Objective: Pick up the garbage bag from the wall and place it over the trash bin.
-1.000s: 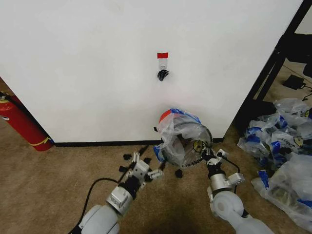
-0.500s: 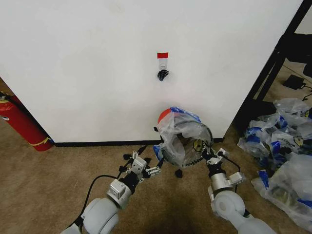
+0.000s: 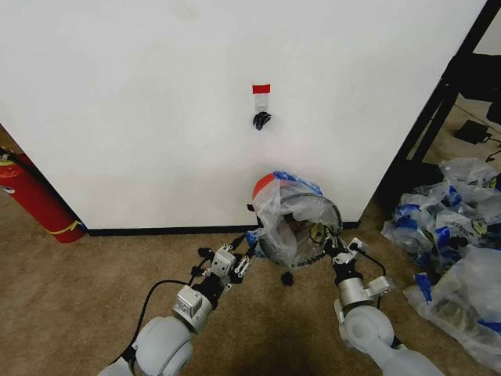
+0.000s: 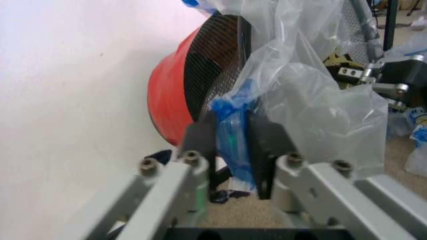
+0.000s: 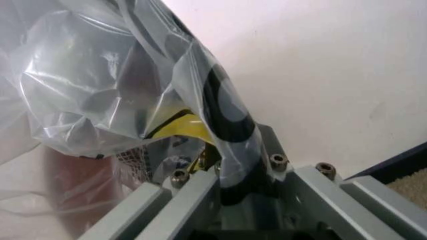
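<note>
At the foot of the wall [image 3: 156,117], the trash bin [image 3: 301,235] lies tipped toward the robot, its red base against the white panel and its dark mesh mouth facing the head camera. Draped over that mouth is the garbage bag [image 3: 274,213], its thin clear plastic bunched across the rim and upper side of the bin.

From the robot's left, the left gripper [image 3: 244,252] reaches to the bag's lower left edge; the left wrist view shows its two dark fingers [image 4: 200,137] pressed close on a blue-printed fold of the garbage bag [image 4: 300,100], beside the mesh and red base of the trash bin [image 4: 200,75]. On the other side, the right gripper [image 3: 329,249] sits at the bin's lower right rim, and the right wrist view shows it pinching a strip of the garbage bag [image 5: 133,90] bearing black and yellow print, with mesh showing behind the plastic.

Higher on the wall, a small hook [image 3: 261,120] holds a small black item under a strip of red tape [image 3: 261,88]. A red fire extinguisher [image 3: 35,196] leans at far left, and a heap of plastic bags [image 3: 454,251] lies on the carpet [image 3: 78,298] at right.
</note>
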Robot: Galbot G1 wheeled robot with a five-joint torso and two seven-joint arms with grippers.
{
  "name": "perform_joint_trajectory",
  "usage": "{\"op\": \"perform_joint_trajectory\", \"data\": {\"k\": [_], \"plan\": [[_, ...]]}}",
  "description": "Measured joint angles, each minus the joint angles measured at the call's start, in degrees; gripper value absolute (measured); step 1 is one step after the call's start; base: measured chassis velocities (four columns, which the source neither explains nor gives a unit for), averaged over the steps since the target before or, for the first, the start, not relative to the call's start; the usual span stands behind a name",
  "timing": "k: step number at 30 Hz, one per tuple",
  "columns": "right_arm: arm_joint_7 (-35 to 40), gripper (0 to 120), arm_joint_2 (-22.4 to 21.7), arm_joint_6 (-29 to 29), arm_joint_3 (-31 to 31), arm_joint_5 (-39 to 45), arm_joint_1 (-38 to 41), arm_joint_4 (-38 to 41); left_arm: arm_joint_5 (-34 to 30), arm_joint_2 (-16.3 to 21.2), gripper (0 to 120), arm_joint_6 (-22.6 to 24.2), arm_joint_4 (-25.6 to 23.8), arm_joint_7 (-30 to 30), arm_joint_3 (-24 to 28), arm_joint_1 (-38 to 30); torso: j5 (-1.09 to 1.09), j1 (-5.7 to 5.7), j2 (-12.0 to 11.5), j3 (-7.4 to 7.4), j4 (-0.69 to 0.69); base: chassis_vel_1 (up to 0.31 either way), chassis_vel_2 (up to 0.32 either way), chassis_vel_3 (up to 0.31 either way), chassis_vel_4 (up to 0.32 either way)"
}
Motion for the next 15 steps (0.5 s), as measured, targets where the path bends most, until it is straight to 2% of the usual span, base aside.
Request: {"op": "perform_joint_trajectory", "data": {"k": [5,11,15], "plan": [[0.0,0,0.2,0.0,0.1,-0.1,-0.2,0.1,0.2,-0.3,0,0.1,0.2,0.0,0.0,0.1,0.0,0.0,0.0,0.0,0.0,0.0,0.0,0.0,0.0],[0.1,0,0.1,0.0,0.5,-0.1,-0.8,0.8,1.8,-1.2,0,0.8,1.3,-2.5,-0.6,-0.1,0.0,0.0,0.0,0.0,0.0,0.0,0.0,0.0,0.0],[0.6,0,-0.1,-0.9,0.6,1.3,-1.8,2.7,2.7,-1.6,0,4.1,1.9,-7.1,-1.1,0.3,0.0,0.0,0.0,0.0,0.0,0.0,0.0,0.0,0.0]]}}
